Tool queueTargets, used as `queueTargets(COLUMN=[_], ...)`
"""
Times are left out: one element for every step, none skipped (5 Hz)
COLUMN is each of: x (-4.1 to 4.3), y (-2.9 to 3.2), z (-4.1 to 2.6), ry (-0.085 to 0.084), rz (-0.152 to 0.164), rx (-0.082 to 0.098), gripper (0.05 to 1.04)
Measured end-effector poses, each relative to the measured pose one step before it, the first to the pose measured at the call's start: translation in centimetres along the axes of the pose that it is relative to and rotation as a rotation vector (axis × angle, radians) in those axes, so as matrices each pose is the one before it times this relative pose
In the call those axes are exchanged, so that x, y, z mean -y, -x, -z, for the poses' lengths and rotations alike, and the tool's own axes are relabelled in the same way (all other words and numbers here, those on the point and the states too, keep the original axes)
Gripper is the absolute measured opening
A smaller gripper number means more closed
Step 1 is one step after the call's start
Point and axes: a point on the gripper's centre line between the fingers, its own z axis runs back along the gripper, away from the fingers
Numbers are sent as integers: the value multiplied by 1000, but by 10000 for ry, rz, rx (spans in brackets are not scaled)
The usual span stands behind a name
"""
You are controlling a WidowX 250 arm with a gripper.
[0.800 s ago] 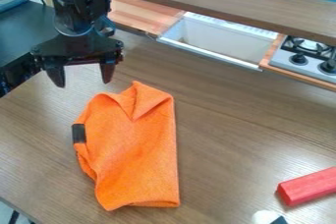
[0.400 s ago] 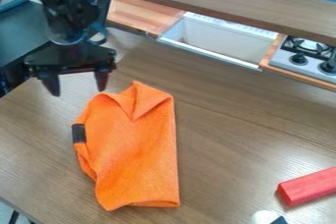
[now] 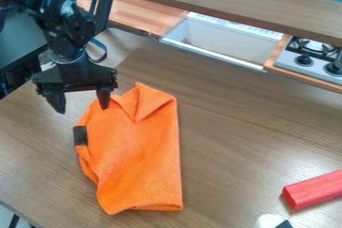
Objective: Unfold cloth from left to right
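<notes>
One end effector [image 3: 80, 105]: hung spread, empty. One orange cloth [image 3: 140, 157]: lay camera-ward of it and rightward in view.

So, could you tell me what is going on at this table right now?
The robot arm is at work on an orange cloth, apparently to unfold it from left to right. Its end effector hangs open at the cloth's upper left and does not hold it. The cloth lies on the table, still folded, with a dark patch on its left edge.
</notes>
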Motion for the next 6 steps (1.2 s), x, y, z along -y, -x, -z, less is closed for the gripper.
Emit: queueTargets(x=[-327,-253,-696,-301,-39,21], y=[450,530,377,73,271,171], z=[642,388,-96,25,88,81], ry=[388,274,288,251,127,55], rz=[-104,-47,-318,-221,5,97], rx=[214,46,259,197,68,6], gripper=[999,999,999,999,999,999])
